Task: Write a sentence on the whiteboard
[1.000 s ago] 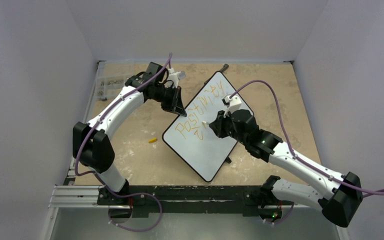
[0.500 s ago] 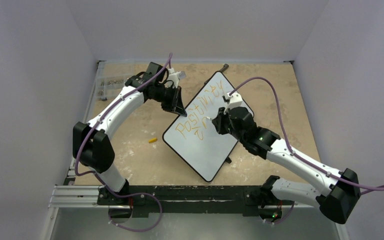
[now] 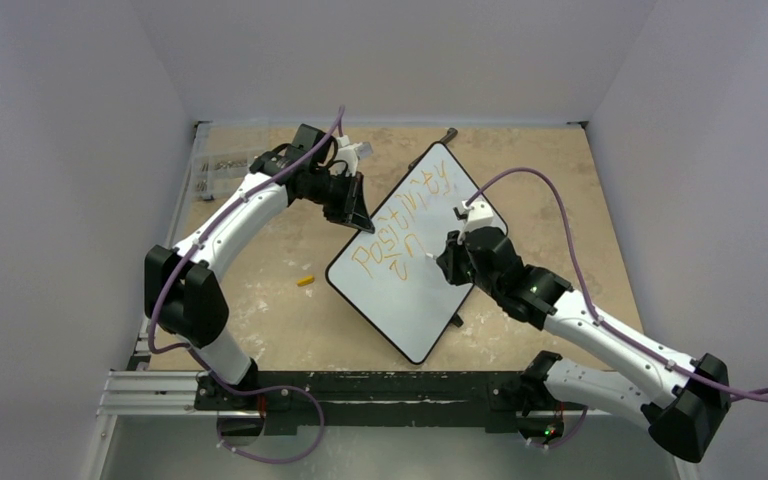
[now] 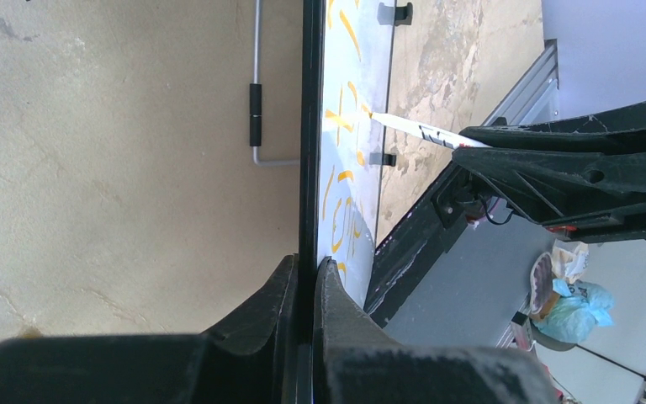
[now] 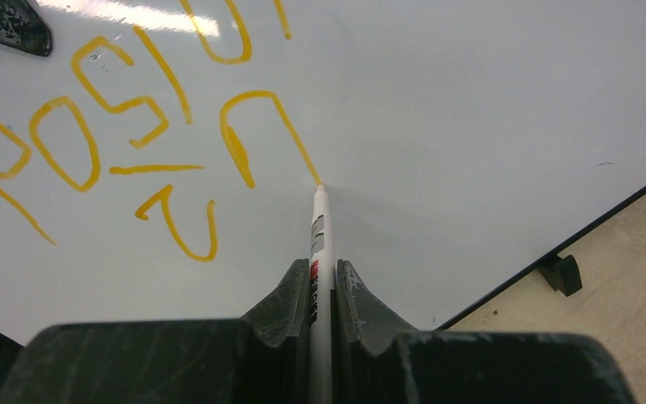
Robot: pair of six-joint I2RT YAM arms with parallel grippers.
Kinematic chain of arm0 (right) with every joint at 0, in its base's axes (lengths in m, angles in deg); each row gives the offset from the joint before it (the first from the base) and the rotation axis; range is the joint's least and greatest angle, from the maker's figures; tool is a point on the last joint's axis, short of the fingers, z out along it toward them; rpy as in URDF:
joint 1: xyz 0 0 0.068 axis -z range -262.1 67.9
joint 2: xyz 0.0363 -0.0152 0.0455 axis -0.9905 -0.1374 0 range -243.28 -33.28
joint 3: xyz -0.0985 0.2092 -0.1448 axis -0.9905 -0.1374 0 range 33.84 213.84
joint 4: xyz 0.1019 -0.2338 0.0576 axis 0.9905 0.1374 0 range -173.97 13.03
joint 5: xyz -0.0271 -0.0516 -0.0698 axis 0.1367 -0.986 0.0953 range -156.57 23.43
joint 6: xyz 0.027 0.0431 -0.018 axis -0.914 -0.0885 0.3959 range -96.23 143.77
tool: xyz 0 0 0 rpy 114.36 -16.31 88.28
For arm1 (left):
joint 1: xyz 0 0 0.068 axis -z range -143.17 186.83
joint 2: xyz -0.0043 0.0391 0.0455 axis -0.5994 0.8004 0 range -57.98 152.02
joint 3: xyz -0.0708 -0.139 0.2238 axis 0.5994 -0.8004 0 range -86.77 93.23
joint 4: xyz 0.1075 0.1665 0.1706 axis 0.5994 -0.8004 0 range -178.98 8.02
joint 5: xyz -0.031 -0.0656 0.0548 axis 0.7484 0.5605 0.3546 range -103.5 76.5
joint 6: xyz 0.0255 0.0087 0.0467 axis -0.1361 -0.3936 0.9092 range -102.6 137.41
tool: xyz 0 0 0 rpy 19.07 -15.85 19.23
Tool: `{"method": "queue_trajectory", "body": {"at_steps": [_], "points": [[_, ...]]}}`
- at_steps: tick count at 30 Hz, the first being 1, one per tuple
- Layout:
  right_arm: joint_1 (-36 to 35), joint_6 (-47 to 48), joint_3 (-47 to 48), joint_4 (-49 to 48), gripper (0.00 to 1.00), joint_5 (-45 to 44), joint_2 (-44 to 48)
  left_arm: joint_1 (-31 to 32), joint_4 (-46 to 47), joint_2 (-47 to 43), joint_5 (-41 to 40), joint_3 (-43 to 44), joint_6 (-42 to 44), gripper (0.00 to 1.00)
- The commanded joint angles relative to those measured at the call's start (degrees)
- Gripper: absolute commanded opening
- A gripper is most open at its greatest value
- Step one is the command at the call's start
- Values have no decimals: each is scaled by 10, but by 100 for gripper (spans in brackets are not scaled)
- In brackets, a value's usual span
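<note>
My left tool (image 3: 357, 214) is closed narrow on the thin black frame of the 1 whiteboard (image 3: 415, 295). Its 2 fingers (image 4: 269, 307) pinch the long edge nearest my left arm. The board sits askew in the middle of the desk (image 3: 560, 190), with 1 corner pointing toward my bases. My right tool (image 3: 438, 256) is clamped on 1 white marker (image 5: 320, 227). The marker's tip touches the board right at the end of the last orange-yellow stroke. The sentence (image 3: 400, 225) shows 2 lines: "Positivity" above and "in" beneath it. The half of the board nearer me is bare white.

My left wrist camera shows 2 small black feet (image 4: 383, 158) along the board's far edge. It also shows 1 thin metal bar with a black grip (image 4: 256, 101) lying on the desk beside the frame. 1 small yellow cap (image 3: 305, 281) lies on the desk left of the board, apart from it.
</note>
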State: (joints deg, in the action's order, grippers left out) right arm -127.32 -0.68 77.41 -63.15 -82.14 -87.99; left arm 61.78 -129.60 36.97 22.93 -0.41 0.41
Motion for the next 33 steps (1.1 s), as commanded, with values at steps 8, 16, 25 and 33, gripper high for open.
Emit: {"method": "queue_trajectory", "body": {"at_steps": [8,16,25,33], "points": [[1,31,47,42,0,6,31,3,14,-34,-47,4,6,0],[0,54,31,31,0,120,50,2,-7,-46,-97,7,19,0],[-1,30,-19,12,0,202,95,0,-8,-54,-111,3,20,0],[-8,9,-35,14,0,212,111,0,-10,-51,-121,1,21,0]]}}
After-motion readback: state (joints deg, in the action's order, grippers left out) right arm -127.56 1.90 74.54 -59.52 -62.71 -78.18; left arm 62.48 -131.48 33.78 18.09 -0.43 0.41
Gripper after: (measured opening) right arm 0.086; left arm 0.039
